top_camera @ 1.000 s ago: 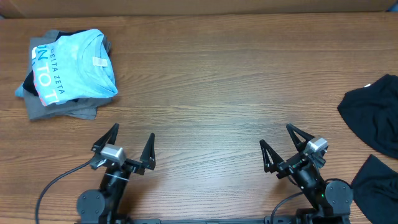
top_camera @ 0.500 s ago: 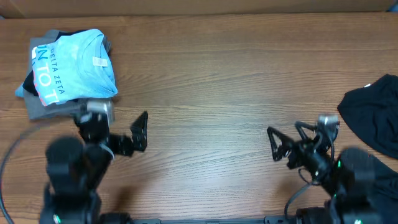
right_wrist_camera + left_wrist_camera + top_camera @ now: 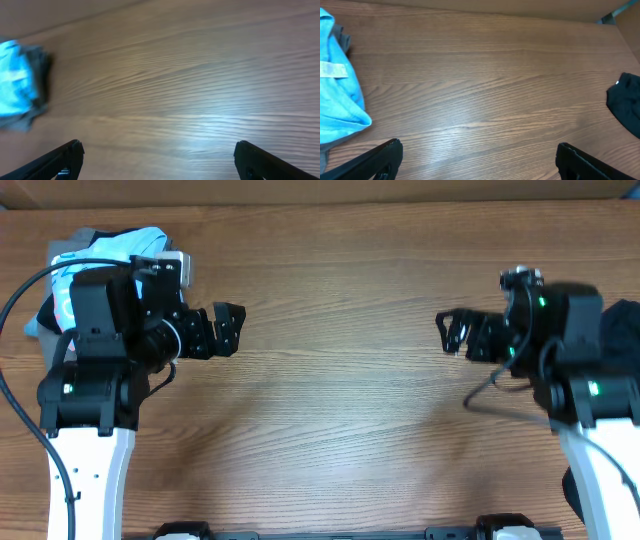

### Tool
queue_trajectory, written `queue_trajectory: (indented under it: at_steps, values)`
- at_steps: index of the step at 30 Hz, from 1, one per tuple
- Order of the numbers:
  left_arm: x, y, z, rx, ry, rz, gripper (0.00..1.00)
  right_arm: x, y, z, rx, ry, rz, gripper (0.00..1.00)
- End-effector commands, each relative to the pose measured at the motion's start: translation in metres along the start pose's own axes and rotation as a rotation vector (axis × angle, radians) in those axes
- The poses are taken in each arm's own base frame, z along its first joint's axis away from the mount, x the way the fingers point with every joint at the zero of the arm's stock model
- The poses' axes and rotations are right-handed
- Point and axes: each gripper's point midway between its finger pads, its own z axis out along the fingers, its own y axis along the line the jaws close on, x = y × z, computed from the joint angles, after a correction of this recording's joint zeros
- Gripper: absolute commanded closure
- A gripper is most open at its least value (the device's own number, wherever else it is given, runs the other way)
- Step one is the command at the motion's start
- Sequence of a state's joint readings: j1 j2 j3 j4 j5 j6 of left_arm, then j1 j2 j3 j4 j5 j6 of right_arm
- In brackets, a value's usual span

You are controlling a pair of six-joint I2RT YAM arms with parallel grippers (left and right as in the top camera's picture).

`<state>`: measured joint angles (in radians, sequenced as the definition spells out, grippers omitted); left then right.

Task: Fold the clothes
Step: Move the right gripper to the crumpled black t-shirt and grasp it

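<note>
Far left on the one wooden table (image 3: pixel 330 430): one small pile, with one light blue tee (image 3: pixel 337 100) on top of one grey garment (image 3: pixel 342 37), partly hidden under the left arm when seen from above. Just right of the pile, up over the wood: the left gripper (image 3: pixel 228 330), jaws wide apart, nothing between them. Then plain wood in the middle. Then the right gripper (image 3: pixel 452 333), turned to face the left one, jaws wide apart too, holding nothing. Two arms, two grippers, well apart from each other. Last, at the far right edge of the table: two separate black cloths, one nearer the front. They lie soft and crumpled, not flat. Plain black all over, with one small white label (image 3: pixel 617 82) at the farther one's upper left tip in the left wrist view. Mostly hidden behind the right arm from above, and cut off by the picture edge. Cannot tell their long way, or where the neck and hem point. Not touched by either gripper.
</note>
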<state>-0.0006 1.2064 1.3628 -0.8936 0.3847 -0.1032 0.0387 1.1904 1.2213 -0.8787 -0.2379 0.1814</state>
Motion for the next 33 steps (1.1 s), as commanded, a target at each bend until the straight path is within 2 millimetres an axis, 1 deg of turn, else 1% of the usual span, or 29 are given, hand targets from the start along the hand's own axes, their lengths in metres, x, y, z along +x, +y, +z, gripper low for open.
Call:
queue_trajectory:
  at_steps: [1,3,5,7,10,12,15,18,19,21,27,33]
  values:
    - [-0.007,-0.009,0.002,0.048,-0.001,0.021,0.00,-0.026,-0.058,0.016,0.246,-0.029,0.139,0.00]
    - [-0.006,-0.008,0.006,0.047,0.011,0.011,0.00,-0.031,-0.098,0.028,0.360,-0.023,0.246,0.01]
    - [-0.005,-0.008,0.009,0.052,0.020,0.008,0.00,-0.032,-0.131,0.040,0.418,-0.011,0.335,0.04]
    - [-0.004,-0.007,0.011,0.056,0.028,0.005,0.00,-0.028,-0.170,0.051,0.473,-0.003,0.446,0.07]
    - [-0.003,-0.007,0.013,0.055,0.033,0.002,0.00,-0.018,-0.222,0.063,0.537,0.009,0.559,0.17]
    - [-0.003,-0.006,0.013,0.055,0.034,0.002,0.00,-0.011,-0.249,0.069,0.569,0.017,0.603,0.18]
    - [-0.003,-0.006,0.014,0.055,0.035,0.001,0.00,0.004,-0.281,0.076,0.608,0.045,0.662,0.18]
    - [-0.003,-0.006,0.014,0.055,0.037,-0.012,0.00,0.014,-0.307,0.082,0.634,0.052,0.705,0.18]
    - [-0.003,-0.006,0.014,0.055,0.037,-0.015,0.00,0.017,-0.314,0.083,0.640,0.053,0.715,0.21]
    - [-0.003,-0.006,0.014,0.055,0.037,-0.018,0.00,0.023,-0.324,0.085,0.650,0.058,0.733,0.21]
    - [-0.003,-0.006,0.014,0.055,0.037,-0.019,0.00,0.048,-0.340,0.099,0.699,0.126,0.755,0.21]
    - [-0.003,-0.006,0.014,0.055,0.038,-0.045,0.00,0.070,-0.349,0.118,0.705,0.189,0.772,0.20]
